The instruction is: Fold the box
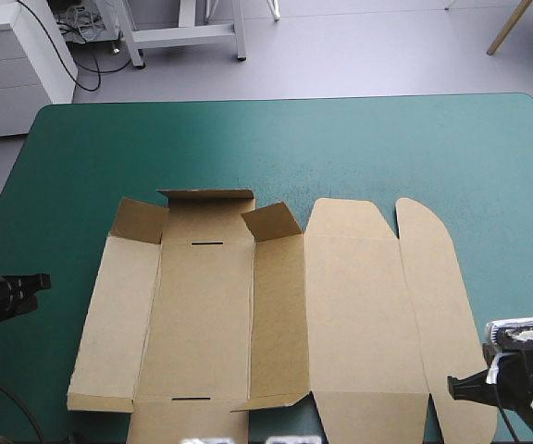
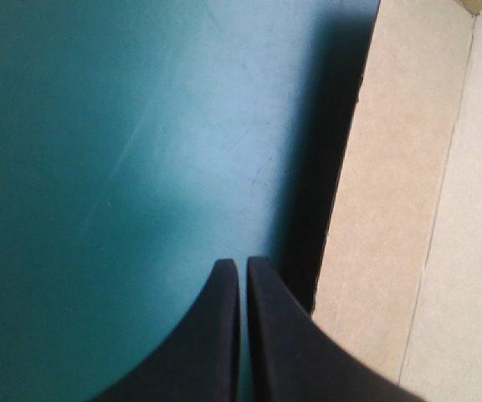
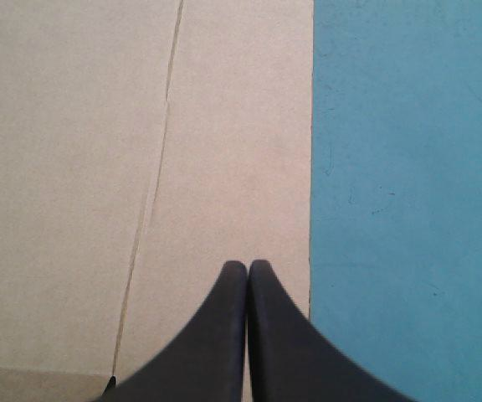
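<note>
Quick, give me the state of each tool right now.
Left tool: closed, holding nothing, over the cover beside the box.
Right tool: closed, holding nothing, over the box's edge.

Your left end effector [image 2: 243, 266], its black fingers [image 2: 216, 335] drawn together into one pointed arch and holding nothing, hangs over the teal-green tabletop [image 2: 124, 151]. Just beside it lies the brown box [image 2: 408, 193]: a panel with one straight crease, its near edge shadowing the cover.

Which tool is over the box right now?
The right tool: its tip is over the box; the left tool is beside it, over the teal-green cover.
</note>
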`<action>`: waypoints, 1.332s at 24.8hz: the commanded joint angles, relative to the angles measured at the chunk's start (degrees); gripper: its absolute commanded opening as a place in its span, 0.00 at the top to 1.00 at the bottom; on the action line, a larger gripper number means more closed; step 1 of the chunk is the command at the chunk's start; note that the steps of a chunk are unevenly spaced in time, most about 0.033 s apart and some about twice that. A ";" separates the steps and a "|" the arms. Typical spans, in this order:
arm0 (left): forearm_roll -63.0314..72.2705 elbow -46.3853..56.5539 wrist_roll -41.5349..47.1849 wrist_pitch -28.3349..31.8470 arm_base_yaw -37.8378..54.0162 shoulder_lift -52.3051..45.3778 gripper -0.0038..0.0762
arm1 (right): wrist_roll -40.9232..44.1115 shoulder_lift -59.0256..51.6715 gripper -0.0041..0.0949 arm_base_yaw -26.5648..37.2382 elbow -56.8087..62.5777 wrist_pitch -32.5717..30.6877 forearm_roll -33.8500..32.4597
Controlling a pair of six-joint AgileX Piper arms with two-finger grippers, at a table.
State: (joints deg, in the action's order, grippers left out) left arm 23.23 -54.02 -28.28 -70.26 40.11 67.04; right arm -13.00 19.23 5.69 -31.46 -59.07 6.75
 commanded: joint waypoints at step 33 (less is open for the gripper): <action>0.35 6.63 -2.16 -3.95 0.11 -0.83 0.33 | -0.46 0.51 0.98 0.35 -1.32 3.39 0.51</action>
State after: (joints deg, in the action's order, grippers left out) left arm 21.26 -48.91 -29.23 -70.15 40.11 67.27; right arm -13.00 19.23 5.69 -31.46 -59.07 6.75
